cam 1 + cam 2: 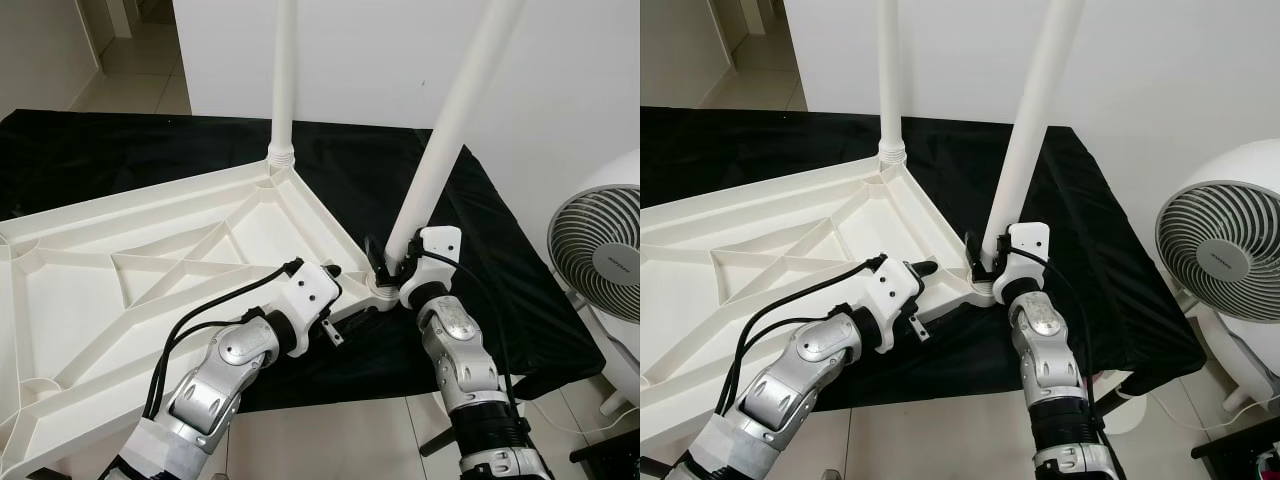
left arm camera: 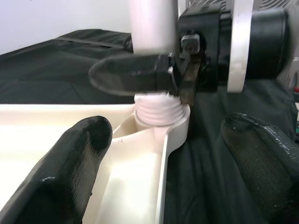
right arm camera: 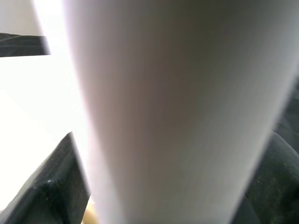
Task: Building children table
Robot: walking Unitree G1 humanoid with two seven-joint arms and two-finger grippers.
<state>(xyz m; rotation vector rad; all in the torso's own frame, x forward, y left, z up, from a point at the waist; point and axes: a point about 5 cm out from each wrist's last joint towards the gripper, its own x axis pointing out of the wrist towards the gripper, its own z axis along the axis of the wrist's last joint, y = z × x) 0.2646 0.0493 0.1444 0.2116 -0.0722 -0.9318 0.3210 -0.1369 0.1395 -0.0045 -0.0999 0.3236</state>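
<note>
The white plastic table top (image 1: pixel 150 270) lies upside down on a black cloth. One white leg (image 1: pixel 283 80) stands upright in the far corner socket. A second leg (image 1: pixel 450 120) leans slightly in the near corner socket (image 1: pixel 382 290), its threaded base (image 2: pixel 156 112) partly seated. My right gripper (image 1: pixel 386 262) is shut on this leg just above the socket, with black fingers (image 3: pixel 51 186) on either side. My left gripper (image 2: pixel 168 158) is open beside the same corner, its fingers (image 2: pixel 70 172) spread either side of the table's rim.
A white fan (image 1: pixel 600 255) stands on the floor at the right, close to the cloth's corner. The black cloth (image 1: pixel 120 150) reaches the white wall behind. Tiled floor (image 1: pixel 340 440) lies below the table's near edge, and a doorway opens at the far left.
</note>
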